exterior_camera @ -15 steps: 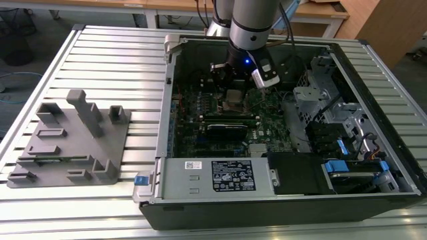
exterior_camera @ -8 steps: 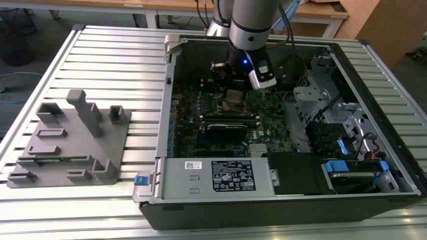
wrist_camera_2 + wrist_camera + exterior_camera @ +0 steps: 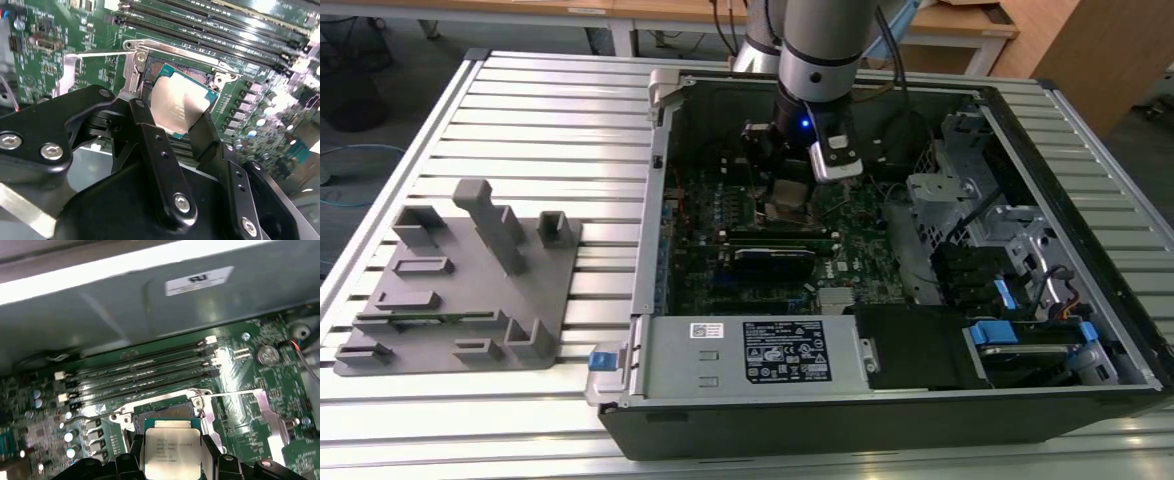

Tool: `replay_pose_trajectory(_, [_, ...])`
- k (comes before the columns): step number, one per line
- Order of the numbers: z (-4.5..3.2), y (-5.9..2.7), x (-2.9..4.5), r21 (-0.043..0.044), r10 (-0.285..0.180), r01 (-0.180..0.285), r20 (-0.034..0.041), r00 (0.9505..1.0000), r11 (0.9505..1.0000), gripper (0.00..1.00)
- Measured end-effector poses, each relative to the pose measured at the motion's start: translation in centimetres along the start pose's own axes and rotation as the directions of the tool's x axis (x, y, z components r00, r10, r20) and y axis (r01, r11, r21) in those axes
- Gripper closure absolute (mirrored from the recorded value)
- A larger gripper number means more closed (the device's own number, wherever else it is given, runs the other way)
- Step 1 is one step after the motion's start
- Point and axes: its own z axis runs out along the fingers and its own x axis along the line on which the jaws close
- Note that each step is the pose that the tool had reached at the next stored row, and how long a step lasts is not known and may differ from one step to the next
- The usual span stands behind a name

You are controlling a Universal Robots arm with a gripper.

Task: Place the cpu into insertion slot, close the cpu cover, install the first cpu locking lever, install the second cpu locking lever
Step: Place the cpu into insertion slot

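My gripper [image 3: 172,114] is shut on the cpu [image 3: 179,100], a small square chip with a pale metal face, clamped by its edges between the two black fingers [image 3: 150,145]. The chip hangs slightly tilted just over the insertion slot [image 3: 196,75], whose dark centre and silver rim show behind it. In the first wrist view the cpu [image 3: 172,452] sits just short of the slot [image 3: 167,412]. The cpu cover [image 3: 267,412], a thin silver frame, is swung open beside the slot. In the exterior view the gripper [image 3: 790,198] is deep inside the open computer case [image 3: 881,410].
Long black memory slots [image 3: 145,370] run right beside the slot. A grey power-supply box [image 3: 754,355] with a white label lies at the case's front. A metal drive cage [image 3: 987,230] fills the exterior view's right. A grey parts fixture [image 3: 460,285] stands on the slatted table.
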Motion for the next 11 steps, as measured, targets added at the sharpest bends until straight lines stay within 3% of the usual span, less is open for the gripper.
replay_pose_trajectory(3, [0.02, 0.00, 0.00, 0.0001, 0.049, -0.049, 0.0045, 0.9988, 0.9988, 0.46])
replay_pose_trajectory(11, [0.02, 0.00, 0.00, 0.0002, 0.056, -0.056, 0.0050, 0.9984, 0.9984, 0.46])
